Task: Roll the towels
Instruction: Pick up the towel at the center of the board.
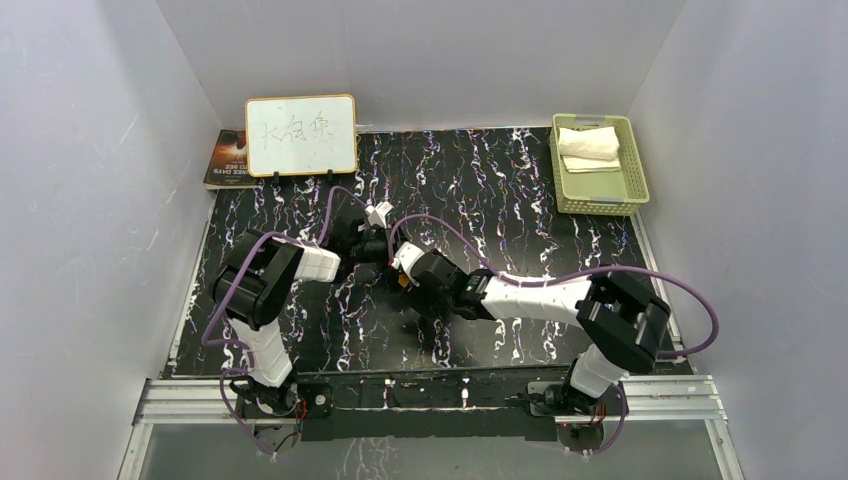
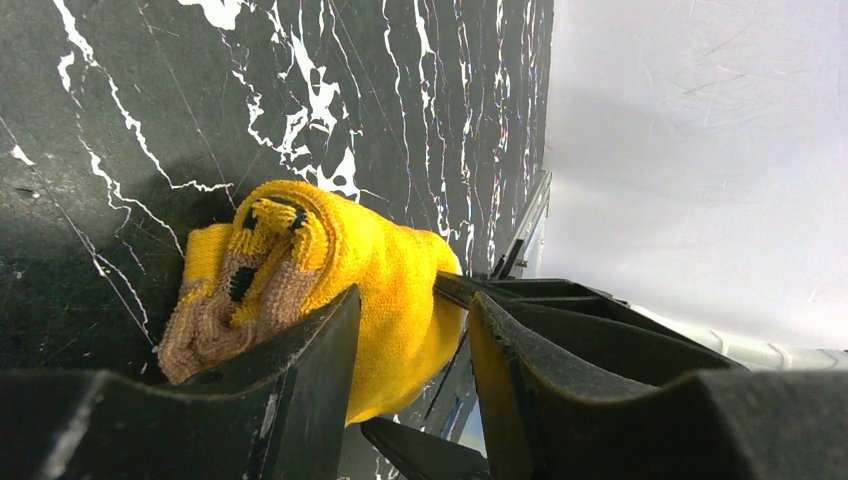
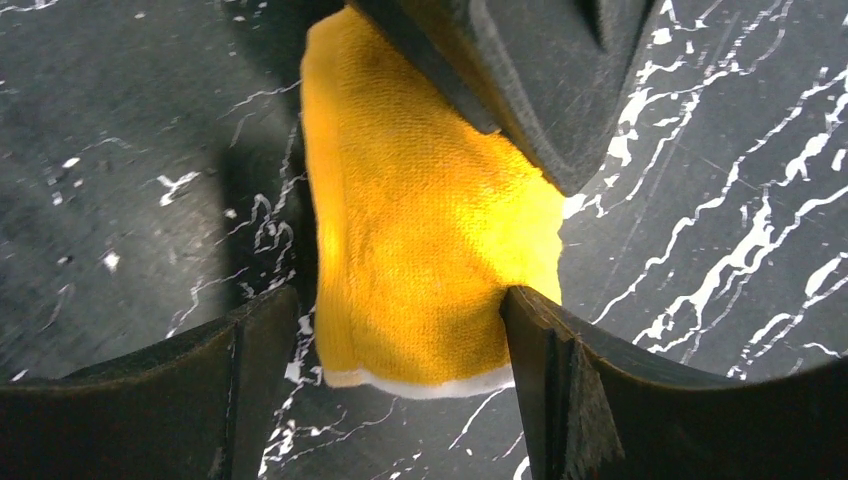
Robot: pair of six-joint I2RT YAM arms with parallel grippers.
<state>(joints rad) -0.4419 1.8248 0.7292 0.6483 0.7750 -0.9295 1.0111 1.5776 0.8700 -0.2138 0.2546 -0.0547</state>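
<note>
Black fingers (image 3: 250,390) of my right gripper (image 3: 400,300) stand wide, one touching the yellow towel (image 3: 420,220) and gripping nothing. Only the top view shows the whole marbled table (image 1: 560,230), with the cream towel (image 1: 590,143) in the far-right basket (image 1: 598,207). My left gripper (image 2: 415,300) sits half-closed round the roll at mid-table. Its camera alone shows the brown spiral end, but I cannot tell if it pinches.

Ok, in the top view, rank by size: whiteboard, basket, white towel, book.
Largest: whiteboard and basket, about equal, can't rank.
Then white towel and book: visible parts similar; book partly hidden behind the whiteboard.
</note>
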